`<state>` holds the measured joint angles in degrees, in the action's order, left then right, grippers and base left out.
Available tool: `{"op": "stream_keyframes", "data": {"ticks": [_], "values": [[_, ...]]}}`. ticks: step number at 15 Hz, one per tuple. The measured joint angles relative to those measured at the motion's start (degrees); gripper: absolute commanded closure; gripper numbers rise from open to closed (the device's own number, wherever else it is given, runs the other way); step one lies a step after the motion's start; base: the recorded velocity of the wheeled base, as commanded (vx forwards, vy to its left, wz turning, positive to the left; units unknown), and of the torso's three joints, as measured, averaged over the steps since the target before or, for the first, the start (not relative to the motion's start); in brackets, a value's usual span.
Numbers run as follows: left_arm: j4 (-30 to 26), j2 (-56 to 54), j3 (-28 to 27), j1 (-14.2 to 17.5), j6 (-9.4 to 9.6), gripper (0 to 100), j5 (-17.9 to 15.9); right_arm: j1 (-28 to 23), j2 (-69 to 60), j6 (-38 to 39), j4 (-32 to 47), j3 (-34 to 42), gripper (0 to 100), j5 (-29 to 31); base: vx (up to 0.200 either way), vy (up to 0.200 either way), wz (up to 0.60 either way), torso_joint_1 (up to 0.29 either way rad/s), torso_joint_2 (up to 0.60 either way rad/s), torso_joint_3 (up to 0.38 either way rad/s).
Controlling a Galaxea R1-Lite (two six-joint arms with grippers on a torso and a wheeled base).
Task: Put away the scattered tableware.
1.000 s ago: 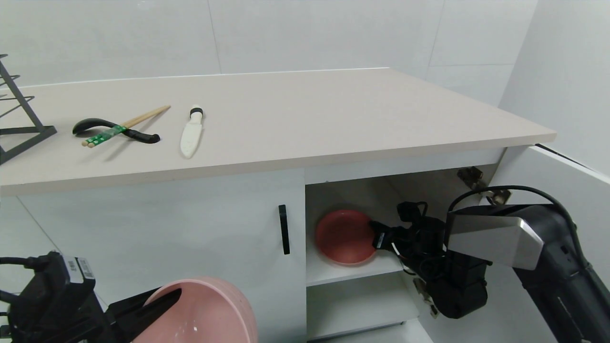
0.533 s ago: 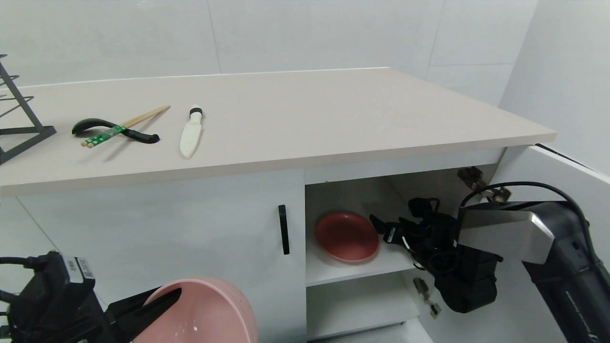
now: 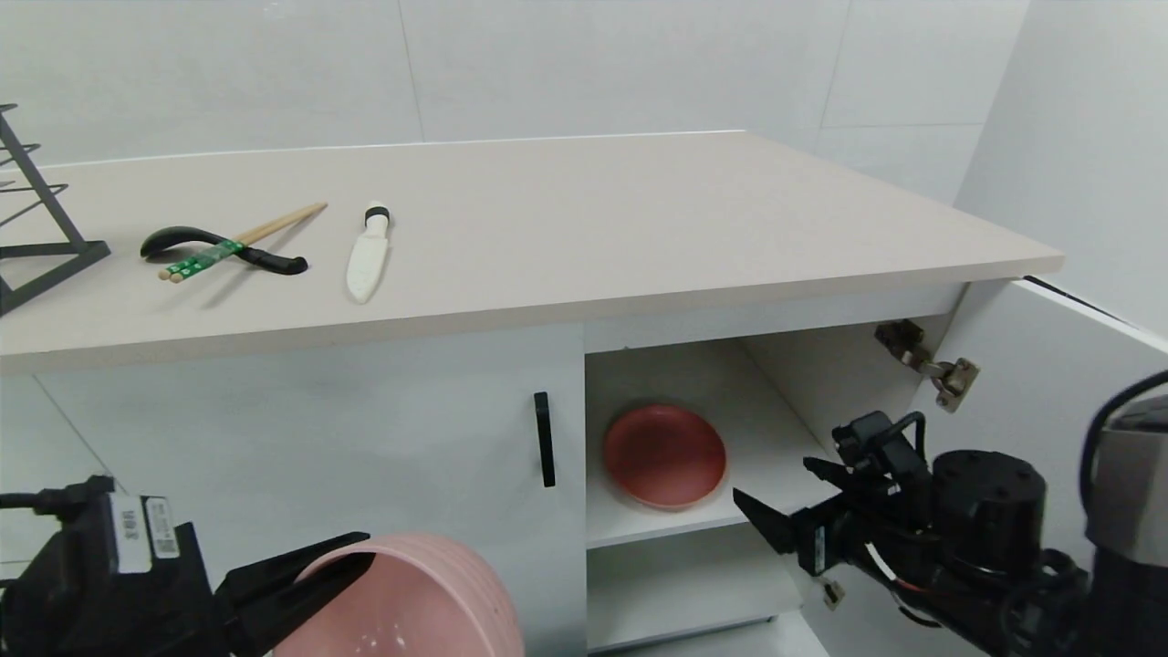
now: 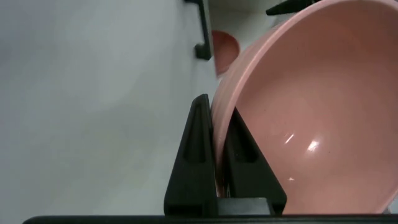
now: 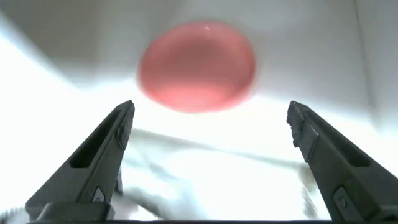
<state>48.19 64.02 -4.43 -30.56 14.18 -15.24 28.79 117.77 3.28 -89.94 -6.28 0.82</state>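
Observation:
A red plate (image 3: 664,454) lies flat on the upper shelf (image 3: 766,438) of the open cabinet; it also appears in the right wrist view (image 5: 196,65). My right gripper (image 3: 774,482) hangs open just outside the cabinet, to the right of the plate and apart from it, with nothing between its fingers (image 5: 210,109). Low at the left, my left gripper (image 3: 338,561) is shut on the rim of a pink bowl (image 3: 429,602), seen close up in the left wrist view (image 4: 311,112). On the countertop lie a black spoon (image 3: 182,242), chopsticks (image 3: 242,239) and a white knife (image 3: 368,255).
The cabinet's right door (image 3: 1049,365) stands open, hinge (image 3: 931,360) exposed. The left door is closed with a black handle (image 3: 544,438). A lower shelf (image 3: 684,584) sits under the plate's shelf. A black wire rack (image 3: 36,228) stands at the counter's far left.
My right gripper let go of the red plate, which settled flat on the shelf, then drew back out of the cabinet to the right. The left gripper with the bowl shifted slightly right.

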Motion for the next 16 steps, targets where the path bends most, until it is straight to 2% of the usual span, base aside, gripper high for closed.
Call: {"op": "stream_keyframes", "data": {"ticks": [2, 3, 4, 6, 9, 11, 13, 14, 16], "values": [[0.2, 4.0, -3.4, -3.0, 1.74, 100, 0.1, 2.0, -5.8, -1.5, 0.0, 4.3, 0, 0.2, 0.0, 0.0, 0.0, 0.0, 0.0, 0.0], [0.4, 6.4, -4.8, -4.1, 3.28, 100, 0.2, 2.6, -8.2, -1.7, 0.0, 5.2, 0, 0.2, 0.0, 0.0, 0.0, 0.0, 0.0, 0.0], [0.7, 9.5, -6.4, -6.0, 5.63, 100, 0.6, 2.8, -10.1, -1.8, 0.0, 5.7, 0, 0.3, 0.0, 0.0, 0.0, 0.0, 0.0, 0.0], [1.0, 14.8, -9.7, -11.2, 8.31, 100, 2.4, 2.5, -12.7, -1.8, 0.0, 6.0, 0, 1.6, 0.0, 0.0, 0.0, 0.0, 0.0, 0.0], [2.9, 24.3, -15.3, -18.6, 9.33, 100, 7.3, -0.7, -15.5, -1.7, 0.0, 6.1, 0, 3.6, 0.0, 0.0, 0.0, 0.0, 0.0, 0.0], [9.3, 31.8, -17.8, -21.8, 9.14, 100, 8.9, -2.2, -16.4, -1.8, 0.0, 6.1, 0, 3.6, 0.0, 0.0, 0.0, 0.0, 0.0, 0.0], [19.6, 39.7, -19.1, -23.8, 9.13, 100, 11.9, -2.6, -16.8, -1.9, 0.0, 6.1, 0, 3.6, 0.0, 0.0, 0.0, 0.0, 0.0, 0.0], [25.1, 43.9, -19.7, -24.6, 9.13, 100, 14.9, -2.8, -16.9, -2.0, 0.0, 6.1, 0, 3.6, 0.0, 0.0, 0.0, 0.0, 0.0, 0.0], [32.5, 51.3, -21.0, -26.0, 9.19, 100, 21.6, -2.9, -16.9, -1.9, 0.0, 6.1, 0, 3.6, 0.0, 0.0, 0.0, 0.0, 0.0, 0.0]]}}
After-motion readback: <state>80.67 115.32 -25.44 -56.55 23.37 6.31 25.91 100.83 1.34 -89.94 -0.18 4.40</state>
